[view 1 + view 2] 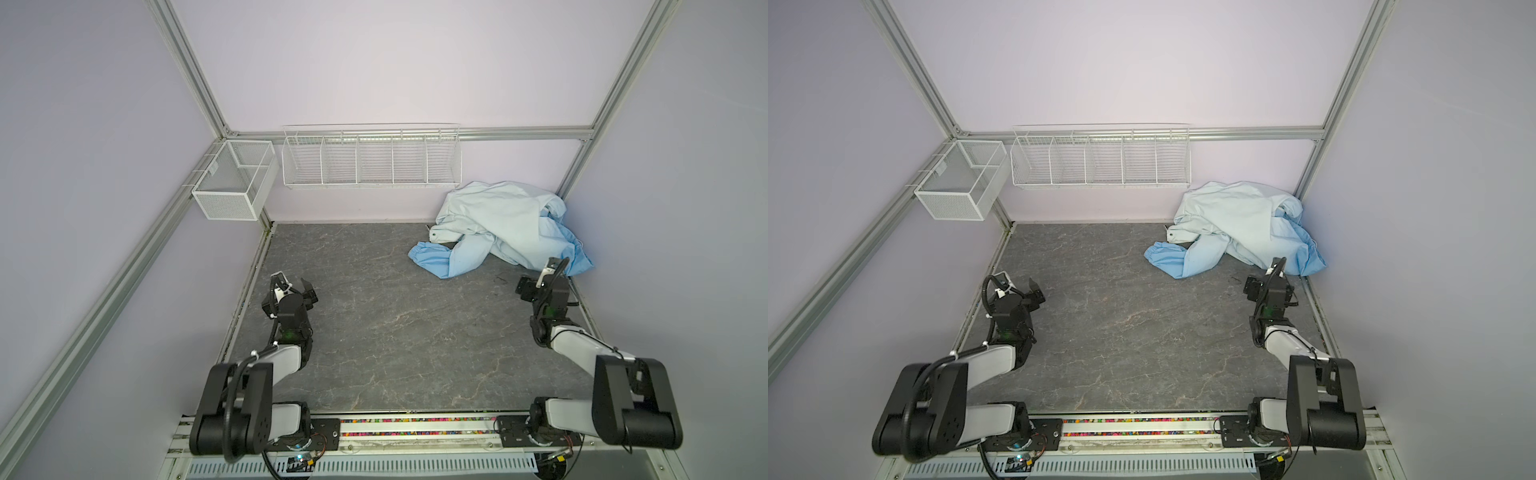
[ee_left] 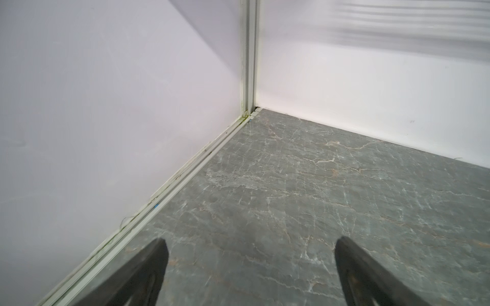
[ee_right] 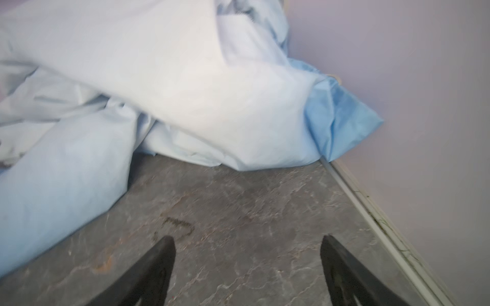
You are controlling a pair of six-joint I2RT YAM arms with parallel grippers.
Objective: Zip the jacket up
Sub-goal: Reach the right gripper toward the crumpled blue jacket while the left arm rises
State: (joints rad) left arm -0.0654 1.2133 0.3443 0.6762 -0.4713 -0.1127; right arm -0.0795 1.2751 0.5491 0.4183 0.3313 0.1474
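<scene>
The jacket [image 1: 507, 220] [image 1: 1241, 220] lies crumpled in a heap in the far right corner of the table, against both walls. One sleeve with a gathered cuff [image 1: 428, 255] trails out to the left. No zipper shows in the folds. My right gripper [image 1: 538, 276] [image 1: 1264, 274] hovers just in front of the heap, open and empty. In the right wrist view, the jacket [image 3: 159, 79] fills the space beyond the right gripper [image 3: 248, 238]. My left gripper [image 1: 293, 282] [image 1: 1017, 286] [image 2: 250, 241] stands open and empty near the left wall, far from the jacket.
The grey marbled table [image 1: 374, 324] is walled on three sides. A white wire rack [image 1: 372, 160] and a mesh basket [image 1: 235, 178] hang on the walls at the back left. The right wall and its rail [image 3: 371, 212] run close beside my right gripper.
</scene>
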